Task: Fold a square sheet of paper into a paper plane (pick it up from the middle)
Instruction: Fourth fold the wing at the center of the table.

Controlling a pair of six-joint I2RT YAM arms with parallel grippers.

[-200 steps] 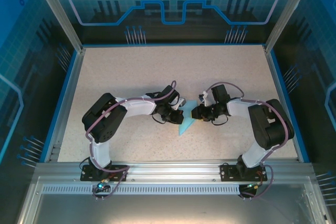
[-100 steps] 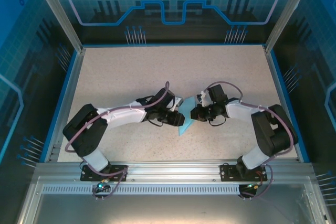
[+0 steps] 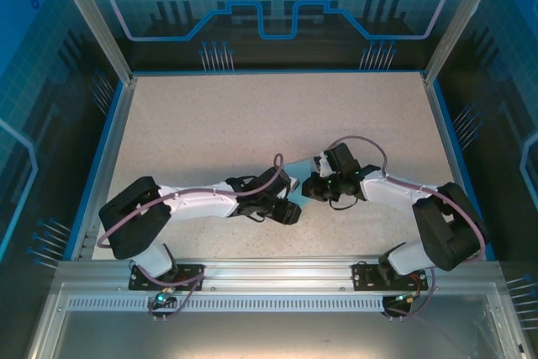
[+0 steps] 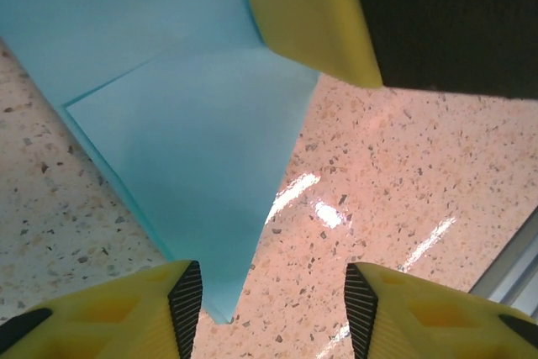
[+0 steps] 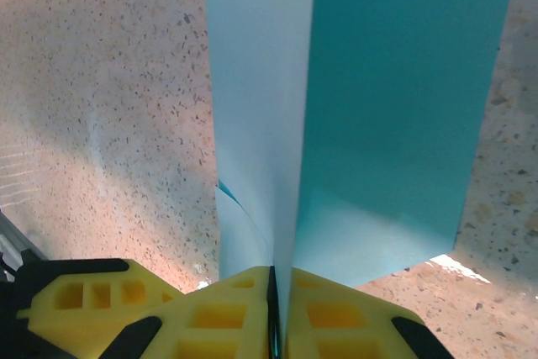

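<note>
The light-blue paper (image 5: 387,98) is folded into a pointed shape with a centre crease. My right gripper (image 5: 273,292) is shut on that crease, and the two flaps spread away from its yellow fingers over the table. In the left wrist view the paper (image 4: 193,140) hangs just above the table with its tip (image 4: 223,317) pointing down beside my left finger pad (image 4: 185,304). My left gripper (image 4: 273,304) is open and holds nothing. A yellow finger (image 4: 311,14) of the right gripper grips the paper's upper edge. From above, the left gripper (image 3: 286,208) and right gripper (image 3: 313,187) meet mid-table, hiding most of the paper.
The speckled beige table (image 3: 252,115) has a blue rim (image 3: 101,157) at its sides and an aluminium rail (image 3: 277,271) along the near edge. That rail's edge (image 4: 517,262) shows close by at the lower right of the left wrist view.
My left arm has moved slightly toward the near edge, and its gripper now sits beside the paper's tip. The right gripper barely moved, and the paper is now mostly covered from above.
</note>
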